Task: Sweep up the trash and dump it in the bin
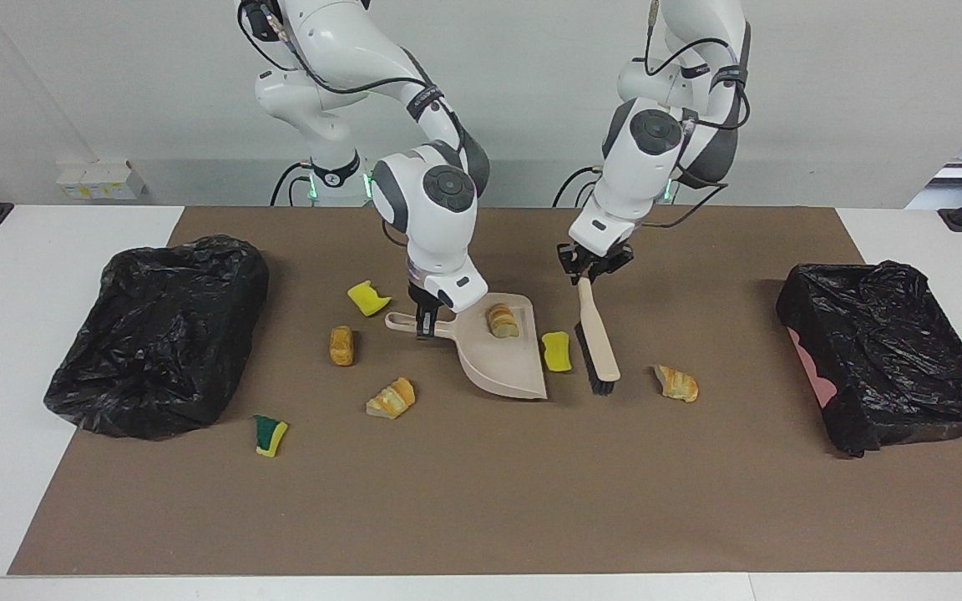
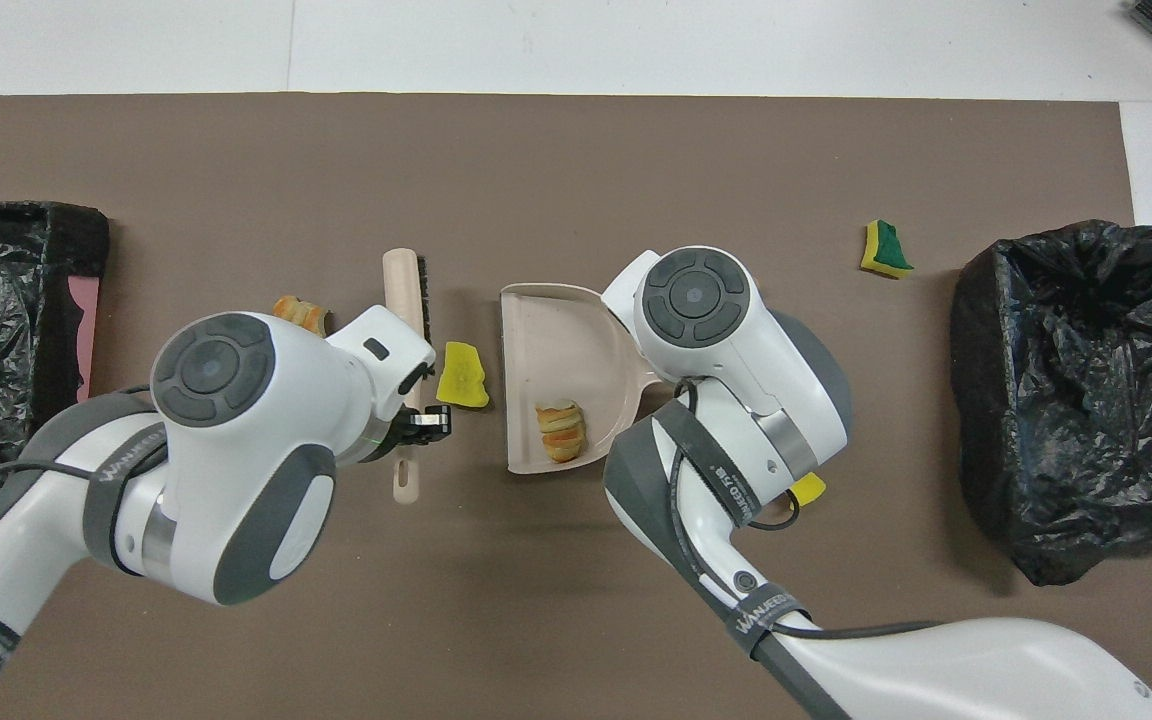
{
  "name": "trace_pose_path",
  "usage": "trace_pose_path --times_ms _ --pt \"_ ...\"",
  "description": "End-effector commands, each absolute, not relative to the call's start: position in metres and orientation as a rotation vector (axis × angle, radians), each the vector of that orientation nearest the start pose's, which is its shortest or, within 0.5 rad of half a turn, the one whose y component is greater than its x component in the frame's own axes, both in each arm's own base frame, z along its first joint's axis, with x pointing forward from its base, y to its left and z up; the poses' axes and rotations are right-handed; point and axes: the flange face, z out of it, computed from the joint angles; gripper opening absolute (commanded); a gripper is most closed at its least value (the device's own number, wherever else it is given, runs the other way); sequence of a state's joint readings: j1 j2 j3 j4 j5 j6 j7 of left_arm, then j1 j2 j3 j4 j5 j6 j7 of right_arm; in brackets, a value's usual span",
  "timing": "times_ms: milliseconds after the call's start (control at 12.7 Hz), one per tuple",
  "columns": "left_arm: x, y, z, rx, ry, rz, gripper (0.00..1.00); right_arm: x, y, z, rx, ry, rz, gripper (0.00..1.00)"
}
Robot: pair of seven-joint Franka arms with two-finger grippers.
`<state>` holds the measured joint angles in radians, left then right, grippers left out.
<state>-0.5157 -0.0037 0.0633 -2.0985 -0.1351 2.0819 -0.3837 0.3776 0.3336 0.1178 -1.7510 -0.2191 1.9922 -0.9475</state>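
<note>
My right gripper (image 1: 424,321) is shut on the handle of the beige dustpan (image 1: 504,361), which rests on the brown mat. One croissant bit of trash (image 1: 502,321) lies inside the pan (image 2: 546,340). My left gripper (image 1: 588,271) is shut on the handle of the beige brush (image 1: 598,342), held up off the mat beside the pan's open edge. A yellow sponge piece (image 1: 557,351) lies on the mat between pan and brush. Another croissant piece (image 1: 676,382) lies just past the brush toward the left arm's end. In the overhead view my right gripper is hidden under its arm.
More trash lies toward the right arm's end: a yellow sponge (image 1: 368,298), a bread bit (image 1: 341,345), a croissant chunk (image 1: 392,397) and a green-faced sponge (image 1: 270,435). Black-bagged bins stand at both ends of the mat (image 1: 159,334) (image 1: 890,359).
</note>
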Motion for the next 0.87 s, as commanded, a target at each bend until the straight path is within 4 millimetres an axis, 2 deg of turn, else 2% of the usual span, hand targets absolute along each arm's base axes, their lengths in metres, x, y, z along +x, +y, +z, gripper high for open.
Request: trace_pose_path --times_ms 0,157,315,393,472,551,708,787 --pt "0.514 -0.191 0.414 -3.192 0.085 0.095 0.00 0.564 0.286 0.383 -2.380 -2.246 0.195 0.00" --pt "0.530 -0.133 0.411 -3.147 0.203 0.107 0.00 0.556 0.289 0.387 -2.474 -2.161 0.266 0.00" --pt "0.536 -0.079 0.406 -3.123 0.303 0.147 0.00 0.554 0.285 0.388 -2.480 -2.159 0.333 0.00" --pt "0.537 -0.059 0.404 -3.099 0.333 0.160 0.00 0.549 0.283 0.390 -2.479 -2.187 0.404 0.00" --pt "0.536 -0.047 0.399 -3.059 0.358 0.175 0.00 0.545 0.282 0.391 -2.472 -2.192 0.417 0.00" --pt "0.536 -0.044 0.391 -3.027 0.377 0.193 0.00 0.544 0.282 0.387 -2.442 -2.216 0.421 0.00" --pt "0.528 -0.046 0.372 -3.011 0.390 0.243 0.00 0.544 0.289 0.388 -2.384 -2.285 0.373 0.00" --pt "0.522 -0.052 0.371 -3.008 0.407 0.251 0.00 0.540 0.299 0.389 -2.369 -2.307 0.352 0.00"
